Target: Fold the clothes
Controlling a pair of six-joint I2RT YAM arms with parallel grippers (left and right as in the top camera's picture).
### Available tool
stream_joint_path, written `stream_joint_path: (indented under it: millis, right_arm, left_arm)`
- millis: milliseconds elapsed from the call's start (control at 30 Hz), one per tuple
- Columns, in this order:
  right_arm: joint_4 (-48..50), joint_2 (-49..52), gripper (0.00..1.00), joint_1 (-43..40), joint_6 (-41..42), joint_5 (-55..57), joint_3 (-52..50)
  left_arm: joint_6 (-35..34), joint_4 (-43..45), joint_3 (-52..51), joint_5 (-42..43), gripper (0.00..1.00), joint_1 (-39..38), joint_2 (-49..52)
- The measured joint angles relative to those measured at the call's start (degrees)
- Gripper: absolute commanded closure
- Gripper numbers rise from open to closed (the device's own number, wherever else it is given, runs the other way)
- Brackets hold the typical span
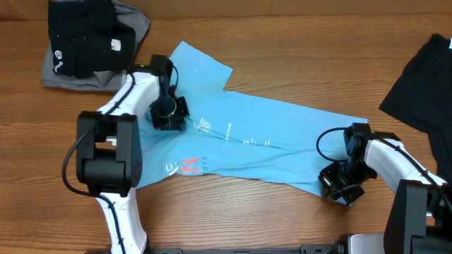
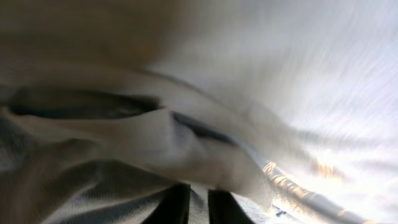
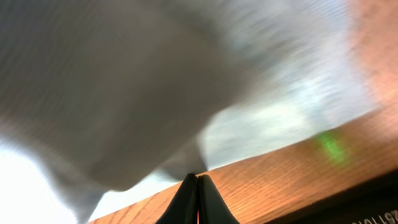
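Observation:
The light blue T-shirt lies spread in a long slanted band across the wooden table, white lettering and red-orange print facing up. My left gripper presses down on the shirt's upper left part. In the left wrist view its fingers stand slightly apart, with cloth showing in the narrow gap and bunched over the tips of the left gripper. My right gripper sits at the shirt's lower right hem. In the right wrist view the right gripper is shut where a peak of the cloth meets its tips.
A black garment rests on a grey one at the back left corner. Another black garment lies at the right edge. Bare wood runs along the front of the table below the shirt.

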Motion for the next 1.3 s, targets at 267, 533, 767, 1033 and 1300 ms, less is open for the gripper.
stream_joint_path:
  millis: [267,533,767,1033,1300]
  right_arm:
    - [-0.22,0.02,0.96,-0.02,4.37,2.60,-0.02]
    - [-0.15,0.00,0.96,-1.14,6.34,5.90,0.00]
    - [-4.15,-1.68,0.96,-1.14,5.53,7.89,4.46]
    - [1.70,-6.71,0.85,-0.42,-8.74,1.75,9.79]
    - [6.25,-4.24,0.96,1.66,-13.53,-3.69,5.97]
  left_arm:
    - [-1.03,1.16,1.09,1.66,0.74,7.54,0.39]
    - [0.81,-6.64,6.01,-0.13,0.75,9.94,3.06]
    - [3.61,-15.67,13.46,-0.15,0.78,8.20,4.44]
    - [5.16,-15.17,15.06,-1.88,0.24,0.26,-0.66]
    - [5.27,-15.91,15.54,-3.65,0.07,-2.60,-2.86]
